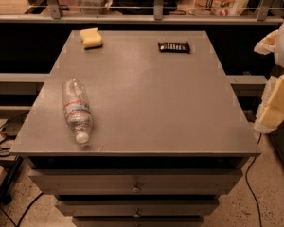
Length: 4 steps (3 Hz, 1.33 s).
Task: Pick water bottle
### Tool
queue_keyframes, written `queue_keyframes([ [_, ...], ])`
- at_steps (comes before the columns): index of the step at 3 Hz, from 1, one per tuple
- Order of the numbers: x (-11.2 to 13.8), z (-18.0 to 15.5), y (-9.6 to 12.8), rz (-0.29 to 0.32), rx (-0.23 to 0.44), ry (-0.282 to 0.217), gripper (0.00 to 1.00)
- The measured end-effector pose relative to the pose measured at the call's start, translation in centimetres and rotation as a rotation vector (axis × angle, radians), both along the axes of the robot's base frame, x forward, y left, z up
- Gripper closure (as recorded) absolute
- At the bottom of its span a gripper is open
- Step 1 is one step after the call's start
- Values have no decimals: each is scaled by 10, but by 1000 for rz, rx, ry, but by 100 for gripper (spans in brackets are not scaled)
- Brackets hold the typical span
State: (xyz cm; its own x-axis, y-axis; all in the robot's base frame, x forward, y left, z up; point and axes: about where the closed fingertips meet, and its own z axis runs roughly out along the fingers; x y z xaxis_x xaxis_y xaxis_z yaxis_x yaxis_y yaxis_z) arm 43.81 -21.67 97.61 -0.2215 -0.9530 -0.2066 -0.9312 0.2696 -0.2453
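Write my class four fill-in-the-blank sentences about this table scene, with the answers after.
1. The water bottle lies on its ___ on the grey table.
2. The sponge near the far left corner is ___ in colour.
3. The dark packet sits far from the bottle, near the far ___ corner.
4. The robot's hand is at the picture's ___ edge, beside the table, not touching the bottle.
Answers: side; yellow; right; right.

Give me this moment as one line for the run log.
water bottle: lying on its side, front left of cabinet top | end effector: right of cabinet, apart from bottle | grasp: not yet
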Motion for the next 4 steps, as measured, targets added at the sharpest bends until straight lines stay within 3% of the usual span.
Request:
queue_keyframes([
  [1,0,0,0,0,0,0,0],
  [2,-3,1,17,51,11,-8,0],
  [3,-11,0,59,172,87,6,0],
  [4,-27,3,121,319,197,35,0],
])
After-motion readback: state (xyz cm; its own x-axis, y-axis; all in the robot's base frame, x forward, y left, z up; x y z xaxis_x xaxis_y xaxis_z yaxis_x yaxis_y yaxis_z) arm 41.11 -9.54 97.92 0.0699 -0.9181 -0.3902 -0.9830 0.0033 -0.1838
